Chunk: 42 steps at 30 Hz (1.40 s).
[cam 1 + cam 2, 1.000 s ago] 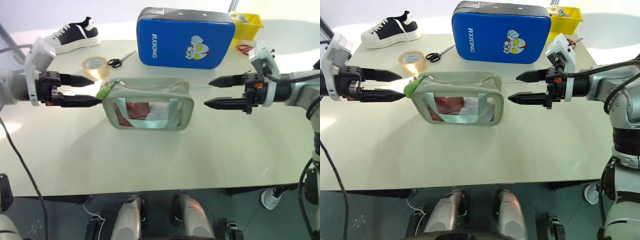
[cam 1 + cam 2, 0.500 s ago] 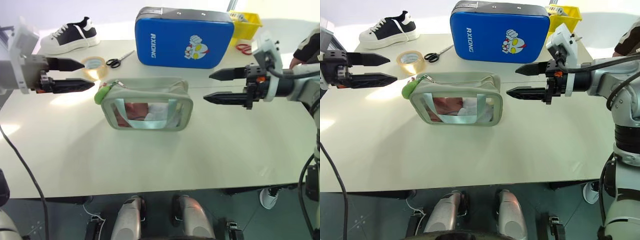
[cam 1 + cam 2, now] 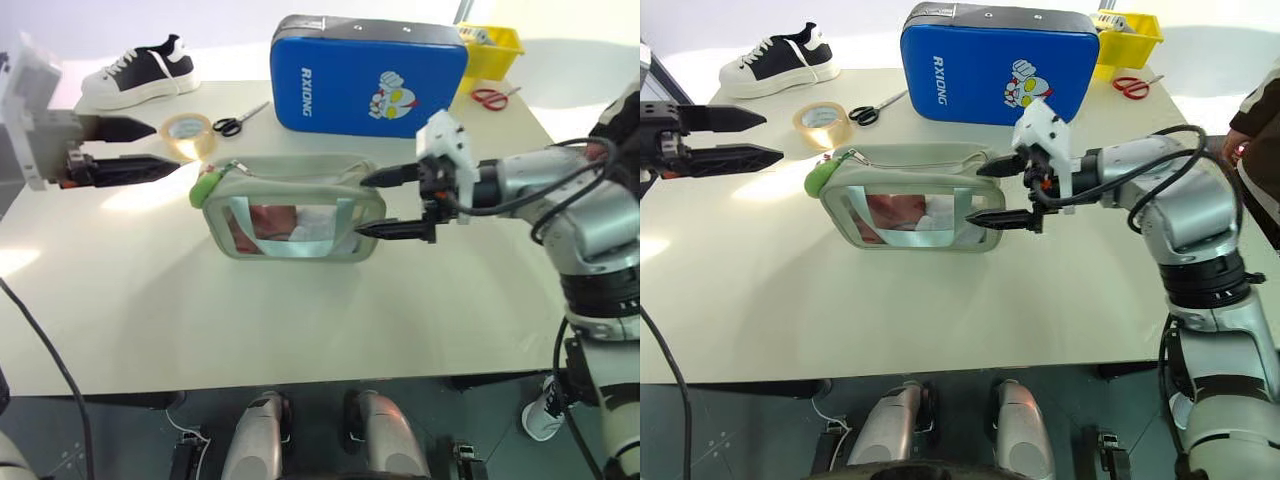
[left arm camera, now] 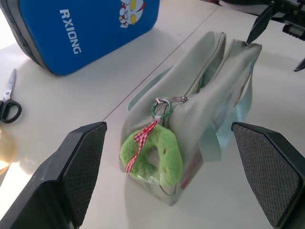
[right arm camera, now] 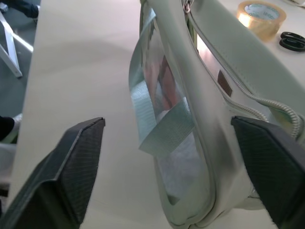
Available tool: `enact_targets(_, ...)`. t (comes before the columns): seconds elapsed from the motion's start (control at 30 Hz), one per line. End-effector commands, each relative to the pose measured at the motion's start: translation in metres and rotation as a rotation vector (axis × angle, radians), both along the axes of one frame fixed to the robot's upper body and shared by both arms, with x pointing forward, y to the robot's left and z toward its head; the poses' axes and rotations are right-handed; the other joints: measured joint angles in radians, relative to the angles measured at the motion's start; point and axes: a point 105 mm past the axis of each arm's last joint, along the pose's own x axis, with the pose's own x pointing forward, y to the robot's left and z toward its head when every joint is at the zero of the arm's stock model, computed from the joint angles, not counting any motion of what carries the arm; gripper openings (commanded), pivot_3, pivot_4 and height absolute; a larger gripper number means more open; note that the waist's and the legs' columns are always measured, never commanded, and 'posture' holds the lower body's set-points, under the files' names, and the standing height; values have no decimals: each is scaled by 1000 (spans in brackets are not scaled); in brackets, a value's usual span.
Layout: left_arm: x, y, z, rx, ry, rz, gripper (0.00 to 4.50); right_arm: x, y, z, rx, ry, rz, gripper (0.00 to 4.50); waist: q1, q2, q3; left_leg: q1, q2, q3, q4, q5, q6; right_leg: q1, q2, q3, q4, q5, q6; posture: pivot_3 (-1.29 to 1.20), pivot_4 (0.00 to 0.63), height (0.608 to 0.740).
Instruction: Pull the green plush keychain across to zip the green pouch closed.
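Green plush keychain [image 4: 153, 156] hung off the zipper pull at the left end of the green pouch [image 3: 295, 208], which stood upright mid-table in front of the blue case [image 3: 370, 73]. Right gripper [image 3: 378, 203] had its fingers spread around the pouch's right end, not clamped yet, probably to brace it so it wouldn't slide. Left gripper [image 3: 145, 148] sat wide open, well off to the left near the tape roll [image 3: 189, 134], holding nothing, so the zipper looked unpulled.
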Motion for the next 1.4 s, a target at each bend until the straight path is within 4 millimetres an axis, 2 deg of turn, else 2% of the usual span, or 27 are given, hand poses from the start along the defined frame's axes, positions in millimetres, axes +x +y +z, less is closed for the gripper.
enact_targets(0.03, -9, 0, 4, 14, -24, -1, 4500, -2, 3, 6, 7, -35, 29, 2629, 1, 0, 0, 0, 0, 0, 0, 0, 0, 0, 0, 0, 0, 0, 0, 0, 150, 740)
enact_targets(0.2, -12, -4, -5, -4, -4, -4, 4500, -2, 5, 5, -6, -34, 41, 22, 1, 0, 0, 0, 0, -1, 1, 0, 0, 1, 0, 0, 0, 0, 0, 0, 150, 740)
enact_targets(0.43, -12, -17, -22, 25, 13, -34, 4500, 1, 8, 5, -29, -70, 33, 22, 1, 0, 0, 1, 0, -1, 1, 0, 0, 1, 0, 0, 1, 0, 0, 0, 150, 740)
enact_targets(0.53, -4, -25, -40, 58, 17, -41, 4500, 5, 8, 6, -25, -82, 11, 22, 1, 0, 0, 2, 0, -1, 1, 0, -1, 2, 0, 0, 1, 0, 0, 0, 150, 740)
enact_targets(0.63, -1, -27, -48, 82, 12, -46, 3590, 6, 9, 6, -25, -83, 12, 0, 0, 0, 0, 2, 0, -1, 2, 0, -1, 3, 0, 0, 1, 0, 0, 0, 150, 740)
enact_targets(0.77, 3, -25, -57, 101, 25, -50, 1524, 8, 8, 6, -27, -92, -1, 0, 0, 0, 0, 2, 0, -1, 1, 0, -1, 2, 0, 0, 2, 0, 0, 0, 150, 740)
enact_targets(0.87, 7, -25, -53, 86, 12, -45, 31, 6, 8, 7, -26, -93, 2, 0, 1, 0, 0, 2, 0, -1, 2, 0, -1, 2, 0, 0, 2, 0, 0, 0, 150, 740)
enact_targets(1.07, 11, -26, -41, 74, -19, -47, 31, 7, 7, 6, -32, -95, -3, 0, 1, 0, 0, 2, 0, -1, 3, 0, -1, 2, 0, 0, 2, 0, 0, 0, 150, 740)
enact_targets(1.23, 16, -41, 0, -73, -77, -85, 31, 8, 8, 4, -30, -96, -3, 0, 3, 0, 0, 0, 1, -2, 6, 0, 0, 2, 1, -1, 4, 0, 0, 0, 150, 740)
enact_targets(1.4, 3, -77, -17, 23, -63, -247, 31, 7, 9, 3, -29, -95, 3, 0, 0, 0, 0, 0, 0, -2, 9, -1, 2, 4, 0, -1, 5, 0, 0, 0, 150, 740)
